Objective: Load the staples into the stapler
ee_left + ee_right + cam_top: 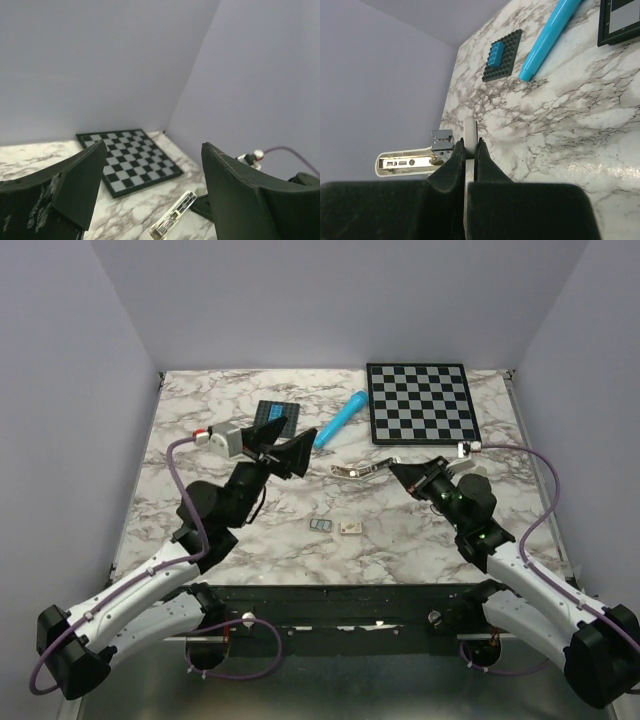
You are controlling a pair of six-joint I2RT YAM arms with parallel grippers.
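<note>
The stapler (356, 470) is held open above the table's middle, and my right gripper (397, 469) is shut on its cream-white end. In the right wrist view my right gripper (469, 145) pinches the thin white edge of the stapler (469, 129), whose metal rail (407, 163) sticks out to the left. My left gripper (298, 456) stands open just left of the stapler, touching nothing. The left wrist view shows my left gripper (155, 195) spread wide with the stapler (175, 214) low between its fingers. The staples (322, 525) lie on the marble, nearer the arms.
A small pale piece (350, 528) lies beside the staples. A blue cylinder (340, 419), a dark baseplate with blue bricks (276, 416) and a chessboard (421, 403) sit at the back. Grey walls close in the table (200, 510) on three sides.
</note>
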